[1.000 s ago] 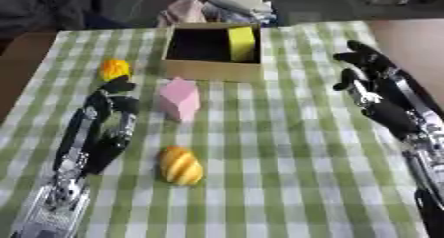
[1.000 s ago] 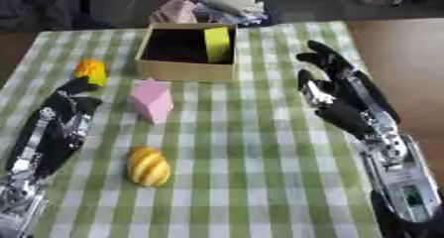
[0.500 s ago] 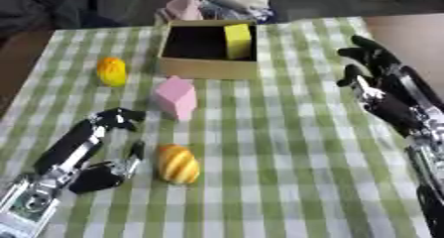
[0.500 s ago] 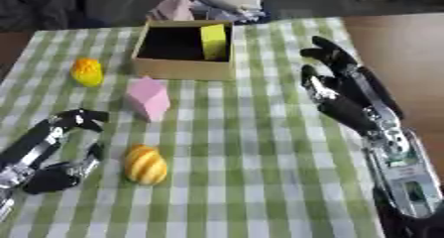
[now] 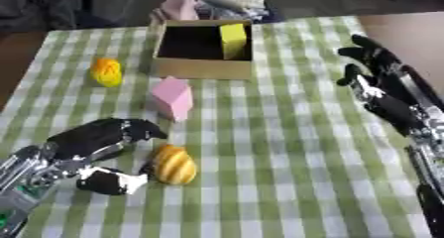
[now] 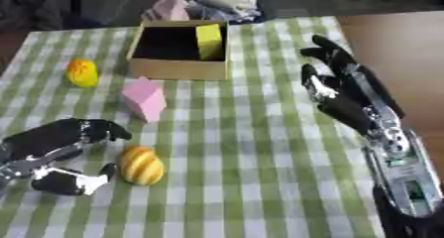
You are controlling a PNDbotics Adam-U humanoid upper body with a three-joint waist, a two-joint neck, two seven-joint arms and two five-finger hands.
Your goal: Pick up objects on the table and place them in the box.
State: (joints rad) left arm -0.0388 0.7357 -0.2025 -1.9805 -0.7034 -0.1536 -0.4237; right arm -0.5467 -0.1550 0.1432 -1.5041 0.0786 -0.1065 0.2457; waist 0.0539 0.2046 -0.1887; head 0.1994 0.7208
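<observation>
Checked cloth [image 5: 286,148]: orange ridged object [image 5: 174,165] just beside left robot hand [image 5: 104,148].

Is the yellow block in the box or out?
In. The yellow block stands inside the box, against its right wall.

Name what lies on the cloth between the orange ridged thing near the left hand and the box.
The pink block lies between the orange ridged thing and the box, clearest in the left eye view. Otherwise only bare checked cloth shows between them.
</observation>
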